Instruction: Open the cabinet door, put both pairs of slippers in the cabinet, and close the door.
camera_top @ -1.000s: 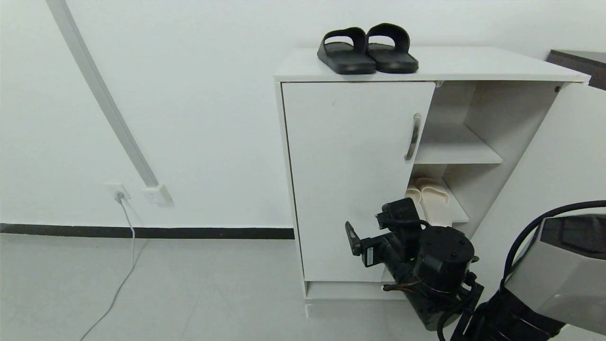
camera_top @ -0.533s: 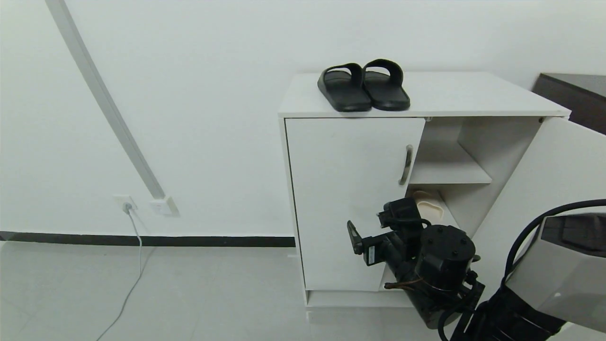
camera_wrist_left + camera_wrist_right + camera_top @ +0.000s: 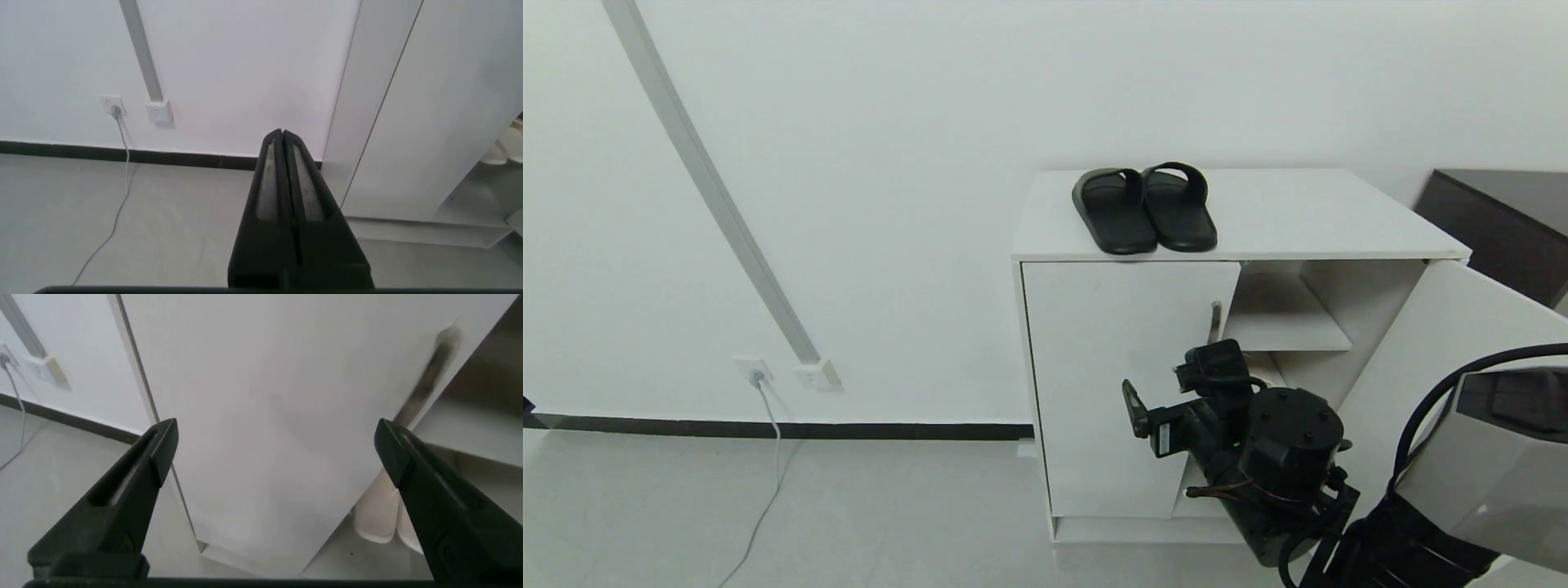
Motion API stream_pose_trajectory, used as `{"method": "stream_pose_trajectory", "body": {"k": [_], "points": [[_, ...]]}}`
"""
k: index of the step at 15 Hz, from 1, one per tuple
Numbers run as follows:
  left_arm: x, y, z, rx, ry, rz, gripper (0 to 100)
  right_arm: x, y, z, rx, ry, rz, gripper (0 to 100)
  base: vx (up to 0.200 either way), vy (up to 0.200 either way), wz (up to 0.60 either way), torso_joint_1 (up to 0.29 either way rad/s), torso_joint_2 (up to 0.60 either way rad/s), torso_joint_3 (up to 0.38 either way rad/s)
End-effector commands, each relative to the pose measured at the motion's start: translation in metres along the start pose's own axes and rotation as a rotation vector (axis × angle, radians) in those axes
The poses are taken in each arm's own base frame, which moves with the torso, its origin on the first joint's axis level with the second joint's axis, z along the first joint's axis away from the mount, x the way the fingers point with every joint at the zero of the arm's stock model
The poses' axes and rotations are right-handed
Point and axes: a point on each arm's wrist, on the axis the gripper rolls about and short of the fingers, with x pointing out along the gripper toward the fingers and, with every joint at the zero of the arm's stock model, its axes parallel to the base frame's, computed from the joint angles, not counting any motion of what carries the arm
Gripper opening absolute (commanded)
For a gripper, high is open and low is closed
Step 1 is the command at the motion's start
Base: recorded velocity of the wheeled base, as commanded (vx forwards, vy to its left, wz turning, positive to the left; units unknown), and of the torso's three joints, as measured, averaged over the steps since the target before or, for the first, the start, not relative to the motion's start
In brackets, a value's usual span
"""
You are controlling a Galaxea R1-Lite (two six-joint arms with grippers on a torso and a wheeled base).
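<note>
The head view looks forward and down from above and well back at the cabinet (image 3: 1298, 214). It takes in the cabinet's top, closed left door (image 3: 1119, 384), open right side and the wall socket (image 3: 755, 373) far left. The left wrist view sits low, facing the floor (image 3: 122, 224) past the closed left gripper (image 3: 282, 137), and shares that socket. The right wrist view sits near the door, facing it between the fingers of the spread right gripper (image 3: 276, 434), and shares the handle (image 3: 425, 380).
</note>
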Motion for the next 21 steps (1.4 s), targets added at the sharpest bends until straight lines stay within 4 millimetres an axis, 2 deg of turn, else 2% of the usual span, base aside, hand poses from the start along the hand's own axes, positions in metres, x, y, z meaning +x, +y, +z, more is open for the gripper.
{"method": "stream_pose_trajectory", "body": {"k": [1, 15, 20, 21], "points": [[0.000, 0.000, 0.000, -0.001, 0.001, 0.000, 0, 0.000, 0.000, -0.001, -0.001, 0.001, -0.002, 100, 0.000, 0.000, 0.00, 0.203, -0.52, -0.300], [0.000, 0.000, 0.000, -0.001, 0.001, 0.000, 0, 0.000, 0.000, -0.001, -0.005, -0.002, 0.008, 100, 0.000, 0.000, 0.00, 0.236, -0.54, -0.305], [0.000, 0.000, 0.000, 0.001, 0.001, 0.000, 0, 0.005, 0.000, 0.004, -0.041, -0.048, 0.025, 100, 0.000, 0.000, 0.00, 0.019, -0.04, -0.021], [0.000, 0.000, 0.000, 0.002, 0.001, 0.000, 0, 0.014, -0.002, 0.009, -0.034, -0.039, 0.008, 100, 0.000, 0.000, 0.00, 0.000, 0.00, 0.000]]}}
